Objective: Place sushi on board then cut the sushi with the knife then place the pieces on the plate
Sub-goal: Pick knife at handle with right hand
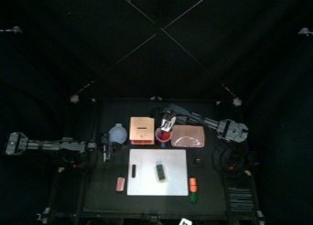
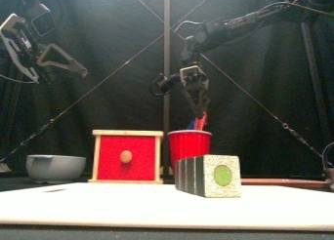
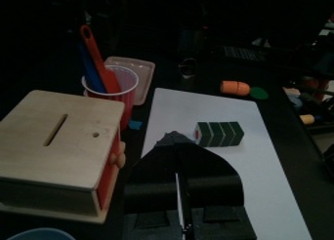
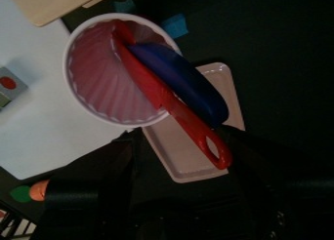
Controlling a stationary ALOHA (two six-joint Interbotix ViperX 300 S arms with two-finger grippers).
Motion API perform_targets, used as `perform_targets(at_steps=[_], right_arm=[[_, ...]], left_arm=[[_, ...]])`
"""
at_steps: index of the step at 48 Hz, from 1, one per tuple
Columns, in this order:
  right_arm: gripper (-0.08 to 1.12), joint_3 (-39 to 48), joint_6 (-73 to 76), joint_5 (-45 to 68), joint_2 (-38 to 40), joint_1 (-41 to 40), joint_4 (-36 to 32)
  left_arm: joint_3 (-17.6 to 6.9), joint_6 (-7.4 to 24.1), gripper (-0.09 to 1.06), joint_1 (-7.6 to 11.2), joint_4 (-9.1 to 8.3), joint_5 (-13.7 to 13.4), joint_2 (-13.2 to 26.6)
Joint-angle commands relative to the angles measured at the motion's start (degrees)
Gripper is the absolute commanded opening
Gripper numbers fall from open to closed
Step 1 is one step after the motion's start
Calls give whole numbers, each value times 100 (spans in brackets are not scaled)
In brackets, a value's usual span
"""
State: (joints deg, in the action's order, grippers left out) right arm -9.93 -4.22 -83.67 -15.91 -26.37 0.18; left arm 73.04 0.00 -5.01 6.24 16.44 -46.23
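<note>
Step in hand is judged to be knife pick-up: sushi roll [image 2: 209,176] is already set on white board [image 1: 145,169]. R gripper [image 2: 192,88] is held just over red cup [image 2: 190,146], jaws apart, nothing gripped. Blue knife [image 4: 183,83] & red knife [image 4: 177,117] are stood in it. Next: one handle to be straddled, clamped, lifted straight out w/o tipping cup. L gripper [image 3: 181,161] is parked at tabletop's left, jaws closed, empty. No readable writing is seen.
</note>
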Motion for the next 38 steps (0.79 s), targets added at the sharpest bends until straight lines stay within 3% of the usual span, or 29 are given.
perform_targets(at_steps=[1,38], right_arm=[[91,-141,-18,-9,114,-9,0],[87,-193,-18,-9,-9,-9,70]], left_arm=[[-70,0,-1,-44,0,26,18],[-35,0,-1,-105,0,26,18]])
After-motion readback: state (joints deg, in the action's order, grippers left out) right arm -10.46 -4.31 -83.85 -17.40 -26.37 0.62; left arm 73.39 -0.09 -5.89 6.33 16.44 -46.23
